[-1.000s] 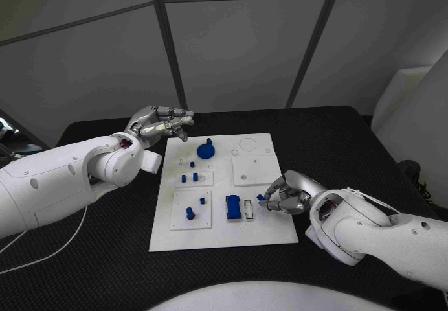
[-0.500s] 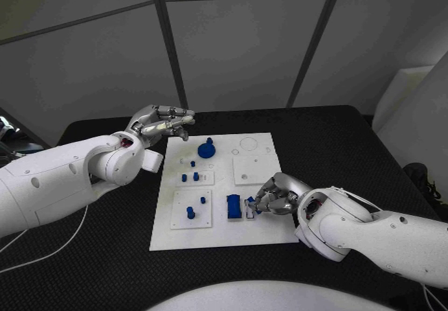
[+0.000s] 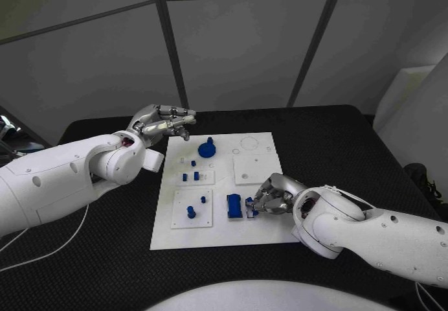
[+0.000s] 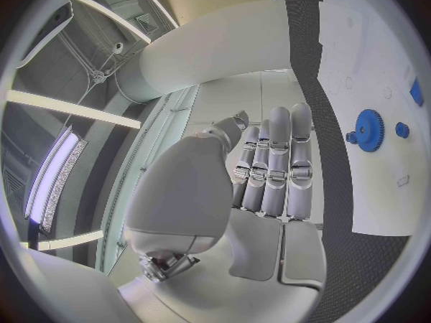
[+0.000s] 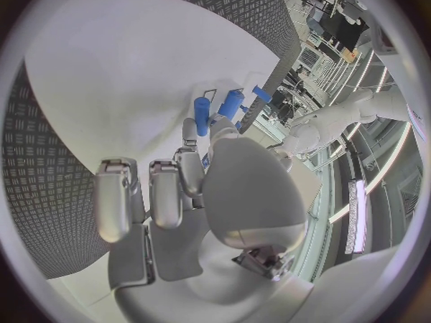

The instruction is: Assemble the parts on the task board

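Black table [image 3: 346, 139] carries the white task board [image 3: 224, 233] at centre. Right hand [image 3: 270, 195] sits at the board's right edge beside the blue block [image 3: 234, 206], fingers curled; whether it pinches a part is hidden, cannot tell. Left hand [image 3: 160, 122] is off the board's far left corner, fingers mostly extended, holding nothing. Blue gear [image 3: 206, 149] stands near the board's far edge, small blue pegs [image 3: 190, 210] nearer. No readable writing.

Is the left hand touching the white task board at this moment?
Apart. In the head view the left hand is raised beyond the far left corner of the task board, with black table showing between them.
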Controlling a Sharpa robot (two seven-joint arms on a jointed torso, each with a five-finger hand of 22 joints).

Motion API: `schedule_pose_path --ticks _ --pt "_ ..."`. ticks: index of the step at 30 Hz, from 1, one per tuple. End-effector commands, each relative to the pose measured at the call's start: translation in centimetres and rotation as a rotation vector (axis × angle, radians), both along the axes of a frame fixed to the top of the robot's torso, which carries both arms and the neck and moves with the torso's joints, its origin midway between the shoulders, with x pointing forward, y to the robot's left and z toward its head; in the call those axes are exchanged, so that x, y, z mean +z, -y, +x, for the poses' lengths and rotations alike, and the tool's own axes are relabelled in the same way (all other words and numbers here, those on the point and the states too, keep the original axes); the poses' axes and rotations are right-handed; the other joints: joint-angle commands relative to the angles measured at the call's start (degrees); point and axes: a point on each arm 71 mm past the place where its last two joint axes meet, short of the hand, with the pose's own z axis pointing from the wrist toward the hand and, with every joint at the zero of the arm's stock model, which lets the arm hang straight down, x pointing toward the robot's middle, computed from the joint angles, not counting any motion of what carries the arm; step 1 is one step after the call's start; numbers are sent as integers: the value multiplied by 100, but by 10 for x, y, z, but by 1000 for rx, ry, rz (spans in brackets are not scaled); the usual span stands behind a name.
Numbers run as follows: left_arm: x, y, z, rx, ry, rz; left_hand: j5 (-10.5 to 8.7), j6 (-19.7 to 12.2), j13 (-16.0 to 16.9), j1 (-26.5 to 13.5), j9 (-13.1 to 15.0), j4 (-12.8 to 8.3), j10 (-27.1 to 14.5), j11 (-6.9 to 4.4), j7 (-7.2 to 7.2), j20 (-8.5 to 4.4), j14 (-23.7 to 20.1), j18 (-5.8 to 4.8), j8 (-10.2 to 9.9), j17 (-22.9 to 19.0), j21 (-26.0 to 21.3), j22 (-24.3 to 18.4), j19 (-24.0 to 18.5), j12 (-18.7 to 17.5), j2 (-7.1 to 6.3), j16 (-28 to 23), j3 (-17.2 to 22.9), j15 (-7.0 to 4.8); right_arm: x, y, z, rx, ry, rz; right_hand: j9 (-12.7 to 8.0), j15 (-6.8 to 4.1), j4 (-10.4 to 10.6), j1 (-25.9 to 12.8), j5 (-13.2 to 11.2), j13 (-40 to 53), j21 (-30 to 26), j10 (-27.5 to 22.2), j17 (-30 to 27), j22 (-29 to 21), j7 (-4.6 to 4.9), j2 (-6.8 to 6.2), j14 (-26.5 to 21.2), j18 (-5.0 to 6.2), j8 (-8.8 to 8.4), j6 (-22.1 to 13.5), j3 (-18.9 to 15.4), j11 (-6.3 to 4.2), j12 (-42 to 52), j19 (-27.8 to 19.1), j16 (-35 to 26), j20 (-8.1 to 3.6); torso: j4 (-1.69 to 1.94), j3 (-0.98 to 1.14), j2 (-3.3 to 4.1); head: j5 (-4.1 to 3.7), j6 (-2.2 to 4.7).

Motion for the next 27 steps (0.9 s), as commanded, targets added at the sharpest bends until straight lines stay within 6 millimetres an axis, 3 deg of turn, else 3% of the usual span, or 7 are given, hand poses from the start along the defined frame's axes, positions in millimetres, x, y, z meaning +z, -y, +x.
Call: schedule_pose_path --ticks 1,13,27 --pt "1 2 0 -15 -2 -9 4 -33 0 2 5 5 -43 1 6 18 -41 -28 21 -5 -24 -5 -11 36 55 -8 -29 15 0 -2 0 18 14 -38 29 -62 22 -129 -12 105 31 75 729 1292 -58 20 449 -57 55 98 -3 -62 54 402 38 -60 -2 1 -3 3 -1" --pt "1 2 0 -20 -7 -9 8 -40 0 27 5 -14 -53 0 4 16 -48 -26 28 -11 -27 -7 -12 47 64 -9 -23 13 2 -6 -1 38 18 -32 133 -74 23 -587 262 151 35 112 755 1300 -67 31 454 -59 119 85 -236 -71 94 408 52 -81 -7 3 -4 38 -8" --pt "1 1 0 -20 -11 -7 6 -43 -1 22 5 -14 -58 3 8 16 -52 -27 31 -14 -29 -8 -13 52 63 -10 -28 14 2 -5 -3 47 11 -36 169 -76 16 -735 289 193 38 136 787 1304 -74 49 461 -60 143 93 -351 -74 145 412 71 -82 -4 3 -7 41 -2"
